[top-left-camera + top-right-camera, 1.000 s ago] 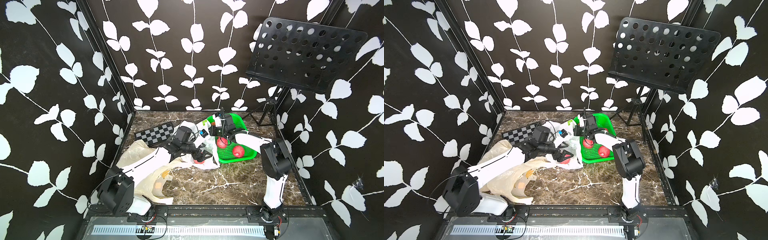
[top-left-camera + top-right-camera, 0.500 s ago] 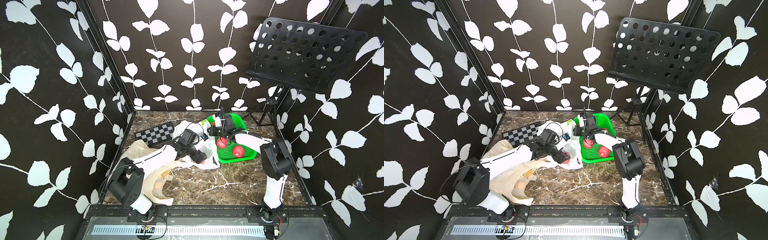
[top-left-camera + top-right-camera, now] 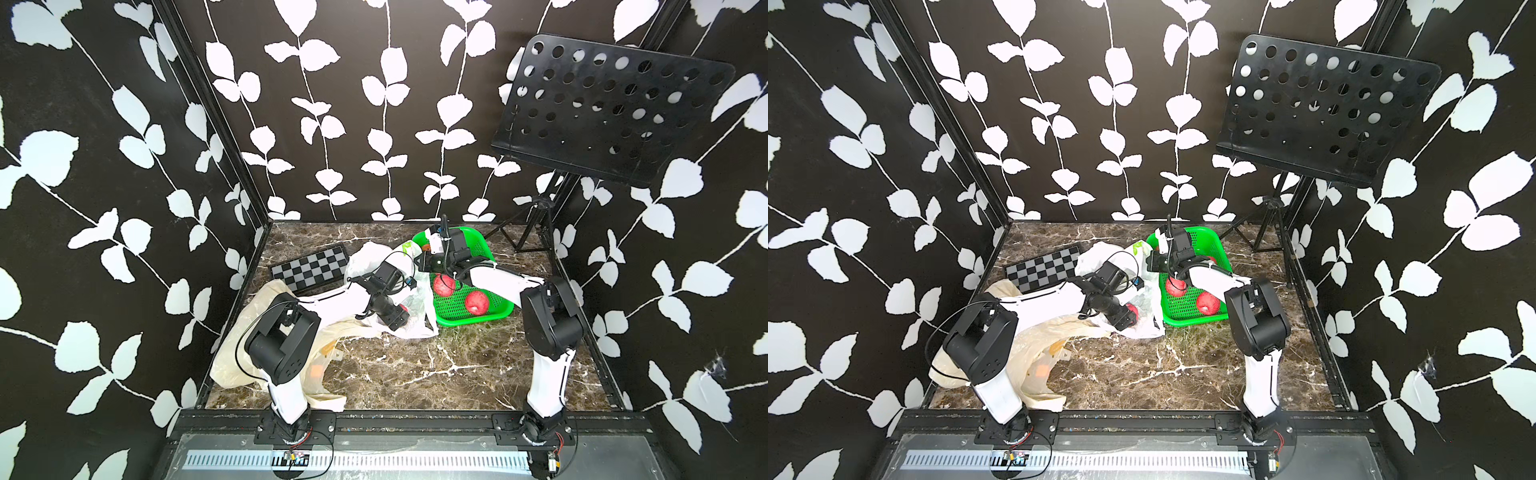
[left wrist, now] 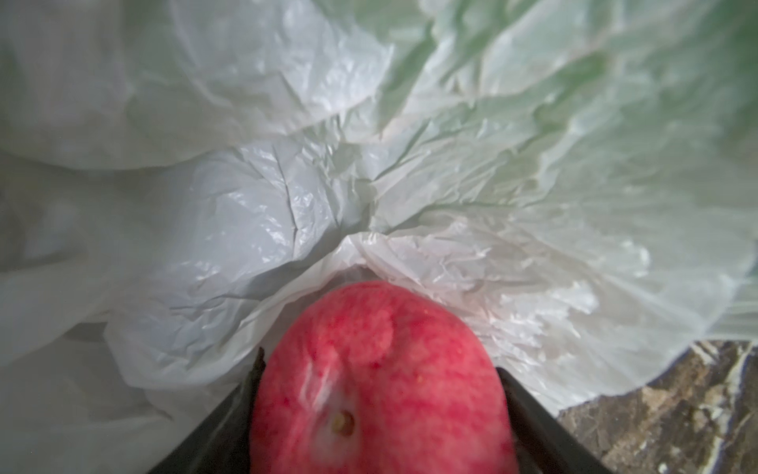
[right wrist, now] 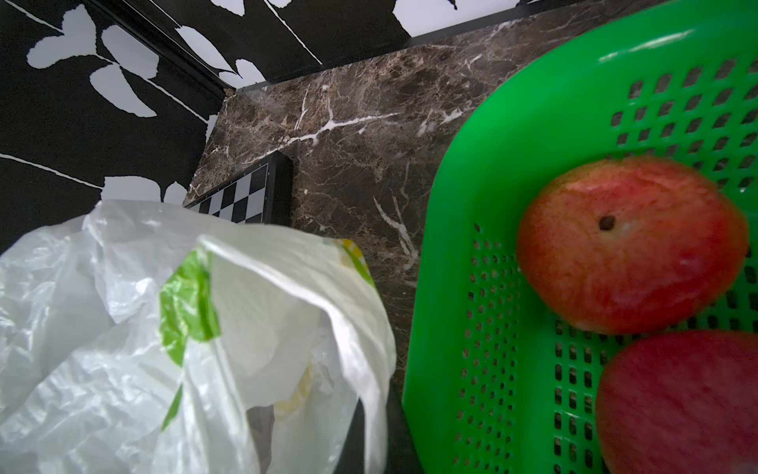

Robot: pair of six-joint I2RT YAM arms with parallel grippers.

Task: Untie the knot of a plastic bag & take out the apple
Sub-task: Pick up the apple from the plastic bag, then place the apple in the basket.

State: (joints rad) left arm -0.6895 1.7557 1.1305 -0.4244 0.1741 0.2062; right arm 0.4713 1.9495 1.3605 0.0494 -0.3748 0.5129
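A white plastic bag (image 3: 417, 286) lies crumpled at mid table, its mouth held up. My left gripper (image 3: 399, 319) reaches inside it and is shut on a red apple (image 3: 404, 308). The left wrist view shows that apple (image 4: 381, 381) pressed between both black fingers (image 4: 221, 427), with bag film (image 4: 287, 205) all round. My right gripper (image 3: 422, 262) is shut on the bag's upper edge, next to the green basket (image 3: 482, 243). In the right wrist view a strip of the bag (image 5: 369, 369) runs down into the jaws. No knot shows.
The green basket (image 3: 1214, 241) holds several red apples (image 3: 444, 284) (image 3: 476, 302). A folded chessboard (image 3: 309, 268) lies at the back left. A beige bag (image 3: 249, 316) with orange items sits under the left arm. A black music stand (image 3: 606, 112) rises at the back right.
The left arm's rear links have swung up and inward while its gripper stayed in the bag at the apple. The right arm has not moved.
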